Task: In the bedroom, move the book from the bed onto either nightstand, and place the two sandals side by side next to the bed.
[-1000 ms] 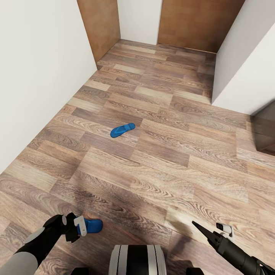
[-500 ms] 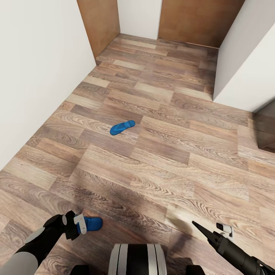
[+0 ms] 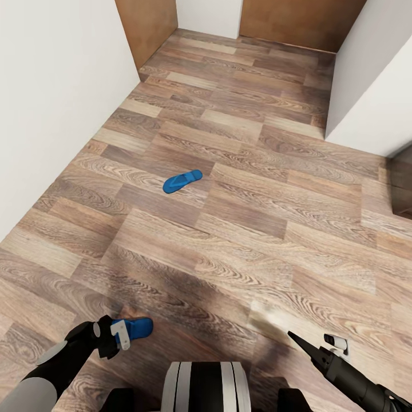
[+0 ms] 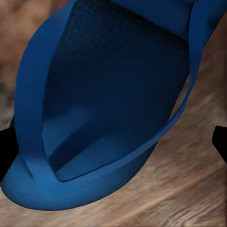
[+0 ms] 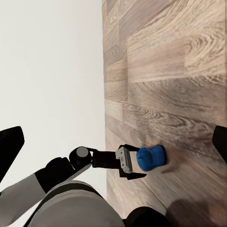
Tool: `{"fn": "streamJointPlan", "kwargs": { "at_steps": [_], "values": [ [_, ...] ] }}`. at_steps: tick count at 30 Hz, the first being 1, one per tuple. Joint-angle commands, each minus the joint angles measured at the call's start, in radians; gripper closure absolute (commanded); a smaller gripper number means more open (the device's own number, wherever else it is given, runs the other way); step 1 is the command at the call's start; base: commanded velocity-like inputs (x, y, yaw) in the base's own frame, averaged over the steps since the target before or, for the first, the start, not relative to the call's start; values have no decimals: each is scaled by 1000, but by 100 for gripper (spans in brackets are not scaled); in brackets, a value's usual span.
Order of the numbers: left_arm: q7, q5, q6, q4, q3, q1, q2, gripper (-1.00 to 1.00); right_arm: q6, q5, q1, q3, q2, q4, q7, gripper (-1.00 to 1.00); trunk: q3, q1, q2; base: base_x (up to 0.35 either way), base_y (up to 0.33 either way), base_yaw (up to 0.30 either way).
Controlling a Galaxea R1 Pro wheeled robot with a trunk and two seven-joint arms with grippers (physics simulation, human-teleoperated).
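The left gripper (image 3: 121,334) fingers are open around one sandal (image 3: 136,328) on the floor (image 3: 257,229); the right gripper (image 3: 320,349) fingers are hanging released. The view is tipping down, so the second sandal (image 3: 182,181) ahead is shifting up the picture; the near sandal is likely the next pickup.

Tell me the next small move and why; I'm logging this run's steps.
Probably settle the left tool onto the near sandal lying on the floor and close on it. The left tool is open around that sandal, not yet holding it, while the right tool carries nothing.
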Motion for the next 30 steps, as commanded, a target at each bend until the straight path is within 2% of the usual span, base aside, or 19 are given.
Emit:
{"fn": "streamJointPlan", "kwargs": {
  "at_steps": [1,30],
  "values": [
    [-4,-4,5,-2,-4,0,1,-100,10,-3,0,0,0,0,2,-100,-1,0,0,0,0,0],
    [-11,-1,2,-2,26,0,1,-100,10,-1,0,0,-2,2,2,-100,-1,0,0,0,0,0]
  ]
}}
